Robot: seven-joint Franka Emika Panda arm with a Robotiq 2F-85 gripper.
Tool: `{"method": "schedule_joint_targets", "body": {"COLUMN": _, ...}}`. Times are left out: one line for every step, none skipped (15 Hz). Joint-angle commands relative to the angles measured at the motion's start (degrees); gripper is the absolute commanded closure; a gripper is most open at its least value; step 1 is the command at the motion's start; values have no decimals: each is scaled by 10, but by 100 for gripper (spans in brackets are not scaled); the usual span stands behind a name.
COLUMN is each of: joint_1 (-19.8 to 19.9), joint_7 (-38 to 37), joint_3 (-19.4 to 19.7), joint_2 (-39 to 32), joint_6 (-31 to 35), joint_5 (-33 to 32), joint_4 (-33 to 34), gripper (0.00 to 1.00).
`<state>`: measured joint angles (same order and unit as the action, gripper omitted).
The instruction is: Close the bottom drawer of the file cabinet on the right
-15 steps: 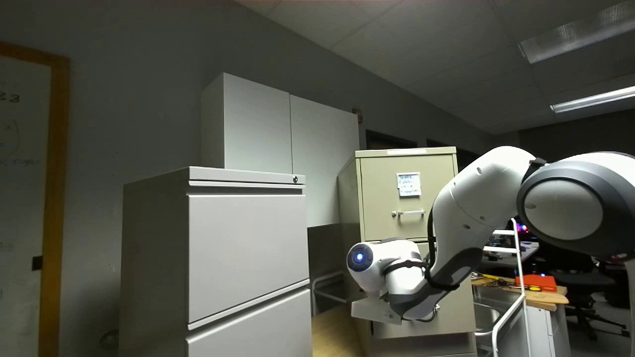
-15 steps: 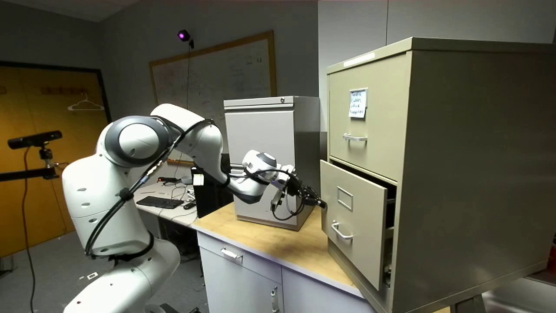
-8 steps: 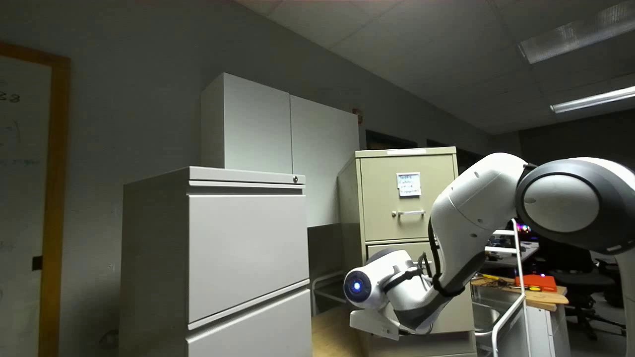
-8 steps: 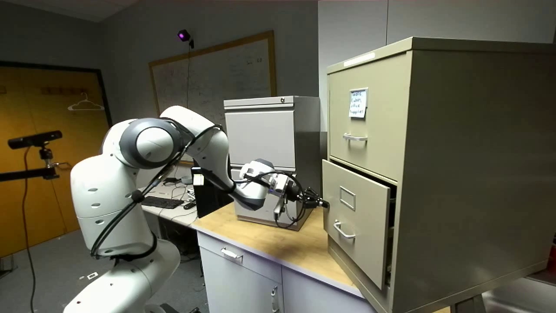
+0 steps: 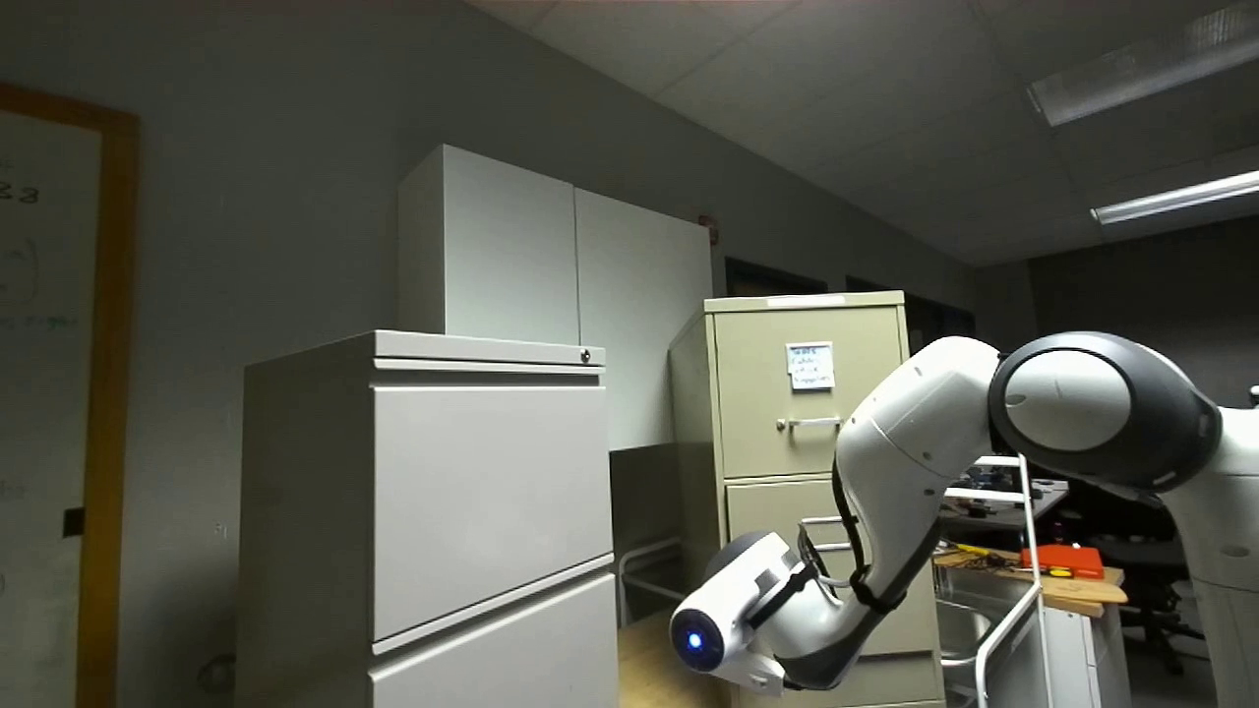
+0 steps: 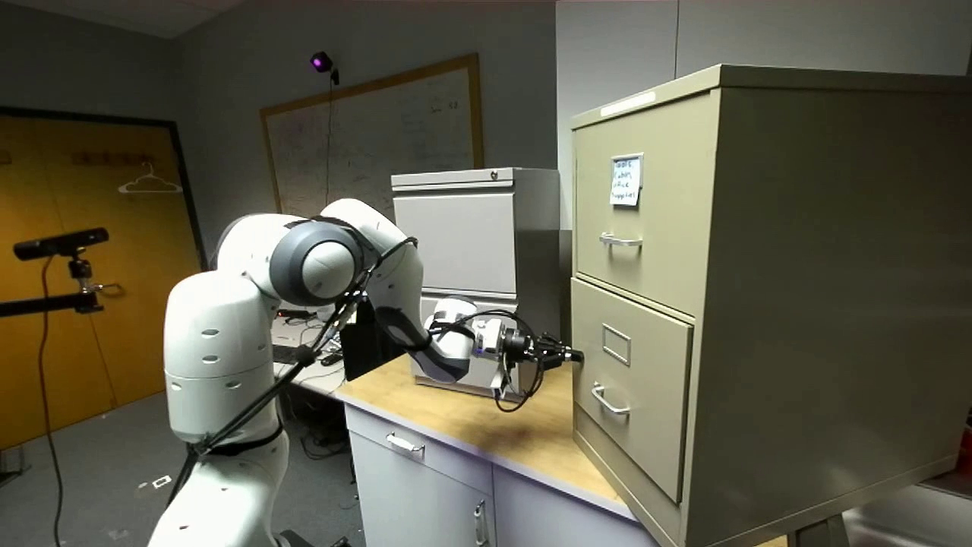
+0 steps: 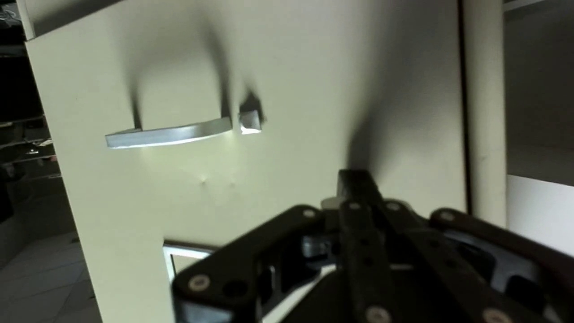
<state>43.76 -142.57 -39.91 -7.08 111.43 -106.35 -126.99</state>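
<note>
The beige file cabinet (image 6: pixel 820 266) stands at the right in an exterior view and behind my arm in an exterior view (image 5: pixel 757 374). Its bottom drawer (image 6: pixel 645 380) is almost flush with the frame, its right edge standing slightly proud. The drawer's pull handle (image 6: pixel 610 401) shows below a vacant label holder. My gripper (image 6: pixel 579 355) is shut, with its tips at the drawer front's far edge, left of the handle; they appear to touch it. In the wrist view, the closed fingertips (image 7: pixel 356 179) meet the drawer front (image 7: pixel 291 157), apart from the handle (image 7: pixel 170 134).
A light-grey cabinet (image 6: pixel 456 243) stands on the wooden counter (image 6: pixel 486 418), close behind my wrist. A white cupboard (image 5: pixel 639 305) is behind. The upper labelled drawer (image 6: pixel 653 205) is shut. A white metal frame (image 5: pixel 1013 619) stands beside the file cabinet.
The bottom drawer has moved inward, and the dark gap at its top and side has narrowed to a thin line. My arm has extended toward the cabinet, gripper still shut against the drawer.
</note>
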Motion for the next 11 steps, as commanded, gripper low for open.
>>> {"method": "schedule_joint_targets", "body": {"joint_1": -129, "joint_7": 18, "joint_3": 156, "joint_2": -43, "joint_6": 32, "joint_5": -47, "joint_4": 106, "gripper": 100}}
{"method": "schedule_joint_targets", "body": {"joint_1": -169, "joint_7": 18, "joint_3": 199, "joint_2": -42, "joint_6": 41, "joint_5": -43, "joint_4": 110, "gripper": 100}}
{"method": "schedule_joint_targets", "body": {"joint_1": -208, "joint_7": 18, "joint_3": 242, "joint_2": -42, "joint_6": 52, "joint_5": -40, "joint_4": 114, "gripper": 100}}
{"method": "schedule_joint_targets", "body": {"joint_1": -237, "joint_7": 17, "joint_3": 276, "joint_2": -42, "joint_6": 61, "joint_5": -38, "joint_4": 117, "gripper": 100}}
{"method": "schedule_joint_targets", "body": {"joint_1": -260, "joint_7": 18, "joint_3": 302, "joint_2": -44, "joint_6": 64, "joint_5": -38, "joint_4": 120, "gripper": 100}}
{"method": "schedule_joint_targets", "body": {"joint_1": -279, "joint_7": 19, "joint_3": 324, "joint_2": -44, "joint_6": 69, "joint_5": -38, "joint_4": 122, "gripper": 100}}
{"method": "schedule_joint_targets", "body": {"joint_1": -294, "joint_7": 18, "joint_3": 341, "joint_2": -44, "joint_6": 74, "joint_5": -35, "joint_4": 123, "gripper": 100}}
{"method": "schedule_joint_targets", "body": {"joint_1": -306, "joint_7": 18, "joint_3": 356, "joint_2": -40, "joint_6": 85, "joint_5": -31, "joint_4": 122, "gripper": 100}}
{"method": "schedule_joint_targets", "body": {"joint_1": -316, "joint_7": 22, "joint_3": 368, "joint_2": -37, "joint_6": 90, "joint_5": -34, "joint_4": 119, "gripper": 100}}
{"method": "schedule_joint_targets", "body": {"joint_1": -324, "joint_7": 20, "joint_3": 378, "joint_2": -34, "joint_6": 96, "joint_5": -28, "joint_4": 117, "gripper": 100}}
{"method": "schedule_joint_targets", "body": {"joint_1": -330, "joint_7": 20, "joint_3": 386, "joint_2": -32, "joint_6": 101, "joint_5": -25, "joint_4": 115, "gripper": 100}}
